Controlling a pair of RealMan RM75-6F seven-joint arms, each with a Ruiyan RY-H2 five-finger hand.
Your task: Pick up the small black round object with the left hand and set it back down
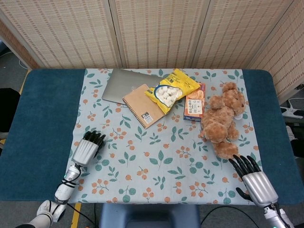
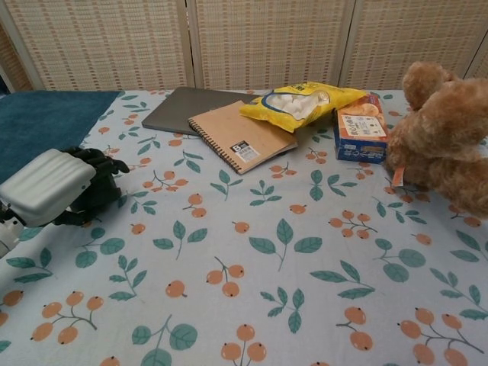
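A: Nearest us, at five o'clock above the table (image 1: 42, 118), we saw the right hand (image 1: 251, 176) hovering open, fingers spread, holding nothing.

B: At eight o'clock the left hand (image 1: 88, 148) rested on the floral cloth (image 1: 156, 161), dark fingers (image 2: 95, 169) curled down. We could not tell whether it grasped anything; we could not make out the small black round object apart from those fingers.

A: At two o'clock sat the teddy bear (image 1: 222, 118), touching the orange box (image 1: 194, 105).

B: Toward twelve lay the notebook (image 1: 144, 105), overlapped by the yellow snack bag (image 1: 172, 90); both rested partly on the grey laptop (image 1: 118, 83), farthest at eleven.
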